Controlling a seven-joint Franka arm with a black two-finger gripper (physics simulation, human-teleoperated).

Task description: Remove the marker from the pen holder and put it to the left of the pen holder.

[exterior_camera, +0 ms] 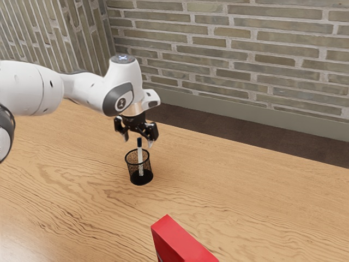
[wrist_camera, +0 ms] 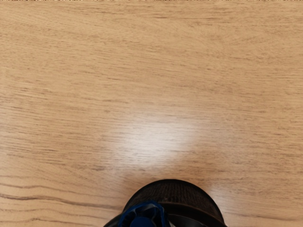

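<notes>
Red box (exterior_camera: pixel 182 244) lies nearest; toward the wall-side edge of the tabletop (exterior_camera: pixel 262 191), the marker (exterior_camera: pixel 140 156) stands in the pen holder (exterior_camera: pixel 142 180). Gripper (exterior_camera: pixel 138 141) is spread wide above, holding nothing. It seems a light, stiff marker, maybe slippery: better to pinch its dark cap (exterior_camera: pixel 139 142); mesh (exterior_camera: pixel 131 166) partly hides its lower end, and the wrist view cuts off the pen holder

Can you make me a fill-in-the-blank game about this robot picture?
The marker stands ____ the pen holder.
The gripper isn't shut; it's ____.
The boxy thing at the exterior view's lower edge is colored ____.
The wall behind the table is made of ____.

Missing words: inside; open; red; bricks
</notes>
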